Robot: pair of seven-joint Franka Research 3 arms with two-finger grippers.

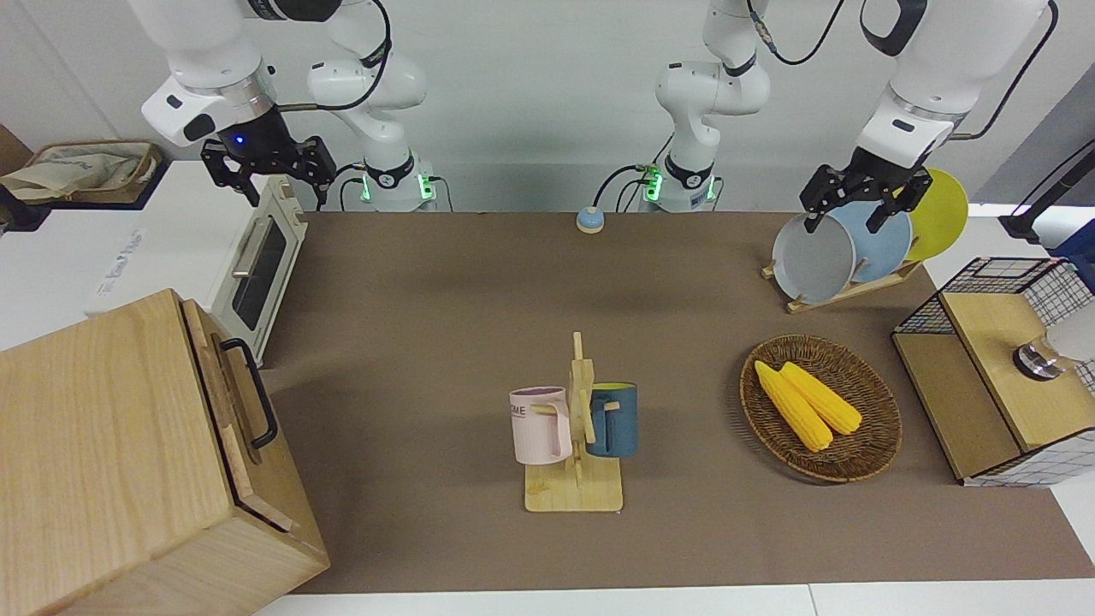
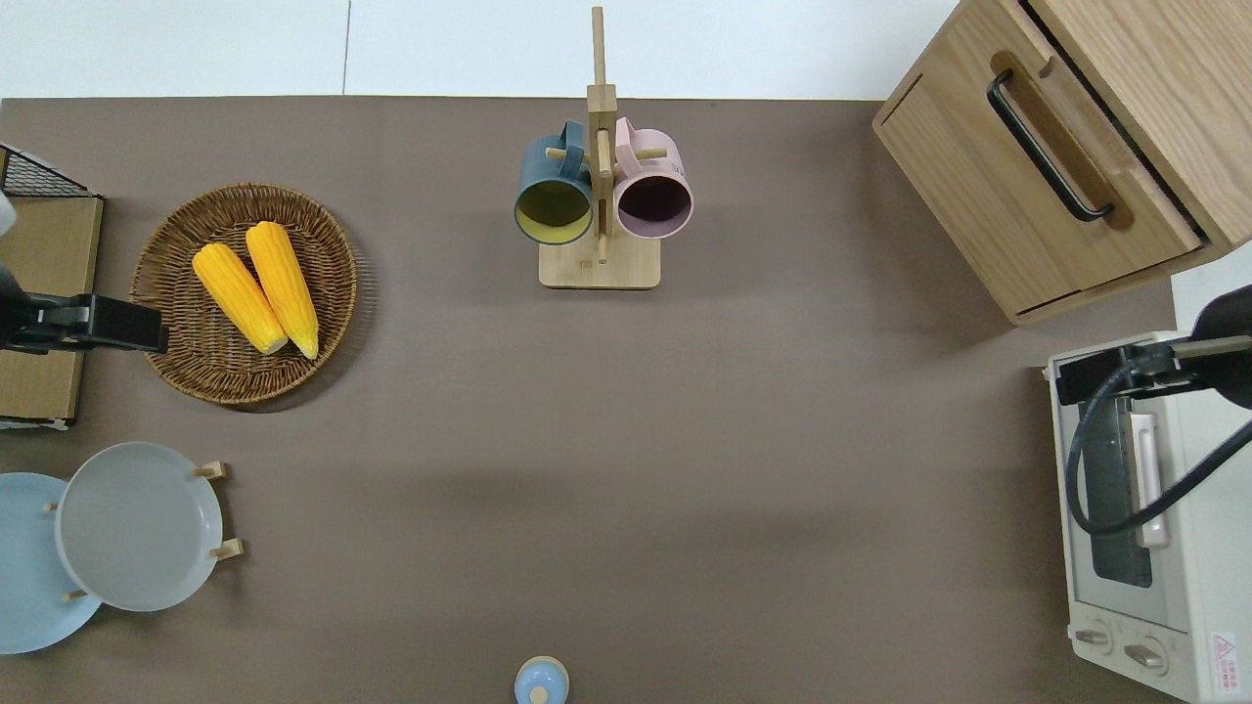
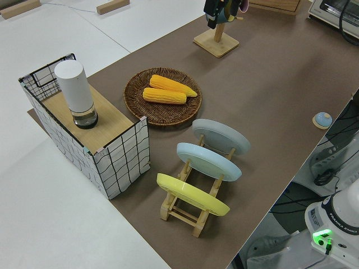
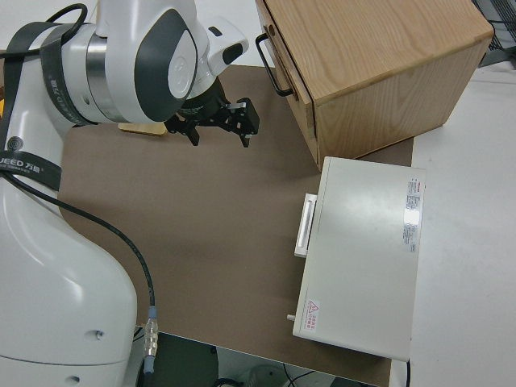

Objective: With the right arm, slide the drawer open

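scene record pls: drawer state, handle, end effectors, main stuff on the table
drawer: wide shallow light-wood drawer in the pale wooden box cabinet, looks closed or nearly so
handle: black metal bar handle, untouched
right end effector: open, up over the white toaster oven, not at the handle
left arm: parked, end effector open
mid-table: wooden mug rack with pink mug and dark blue mug
left arm's end: wicker tray with two corn cobs
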